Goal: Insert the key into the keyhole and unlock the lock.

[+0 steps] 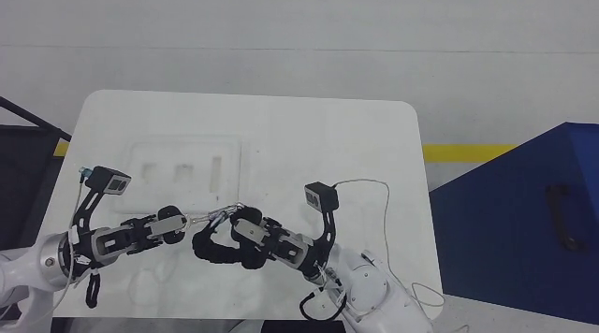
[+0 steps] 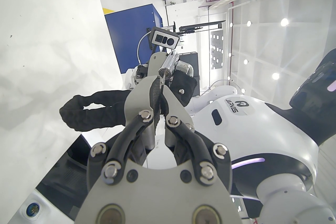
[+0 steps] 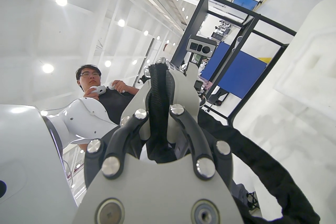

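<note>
My left gripper (image 2: 158, 83) is shut on a small key (image 2: 163, 78). The key's blade tip meets the keyhole in the round silver face of the lock cylinder (image 2: 168, 66). That lock is a cable lock, and its black sleeved cable (image 2: 86, 112) loops out over the table. My right gripper (image 3: 160, 70) is shut on the lock's black-covered body (image 3: 157, 96), and the cable (image 3: 265, 156) trails away from it. In the top view the left gripper (image 1: 190, 222) and right gripper (image 1: 240, 227) face each other near the table's front edge, with the lock (image 1: 225, 213) between them.
A white foam tray (image 1: 154, 155) with shallow recesses lies on the white table (image 1: 374, 146) behind the grippers. A blue block (image 1: 524, 221) stands off the table's right side. The table's right half is bare.
</note>
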Motion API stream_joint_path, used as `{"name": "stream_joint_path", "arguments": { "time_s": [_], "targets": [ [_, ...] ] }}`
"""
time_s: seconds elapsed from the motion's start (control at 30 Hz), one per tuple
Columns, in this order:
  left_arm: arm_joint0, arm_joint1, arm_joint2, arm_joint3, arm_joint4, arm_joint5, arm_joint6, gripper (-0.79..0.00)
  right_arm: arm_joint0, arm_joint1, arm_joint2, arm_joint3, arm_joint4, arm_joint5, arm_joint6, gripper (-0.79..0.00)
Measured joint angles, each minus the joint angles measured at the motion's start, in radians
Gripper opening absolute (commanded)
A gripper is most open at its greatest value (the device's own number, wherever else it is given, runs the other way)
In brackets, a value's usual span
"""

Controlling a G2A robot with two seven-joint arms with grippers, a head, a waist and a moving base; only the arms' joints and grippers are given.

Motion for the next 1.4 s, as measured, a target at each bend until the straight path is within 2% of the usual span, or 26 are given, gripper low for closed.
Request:
{"name": "stream_joint_path", "arguments": {
  "time_s": [0.6,1.13,1.4],
  "targets": [
    [-0.006,0.013,0.021,-0.004,0.013,-0.004,-0.002,-0.785,0.004,0.016,-0.019,-0.005,-0.005,0.015,0.033,-0.785],
    [0.0,0.022,0.01,0.013,-0.006,-0.006,-0.007,-0.785,0.0,0.02,-0.009,-0.019,0.052,0.014,0.0,-0.785],
    [0.007,0.027,0.004,0.015,-0.01,-0.017,-0.018,-0.785,-0.002,0.031,-0.007,-0.039,0.043,0.029,0.048,-0.785]
  ]
}}
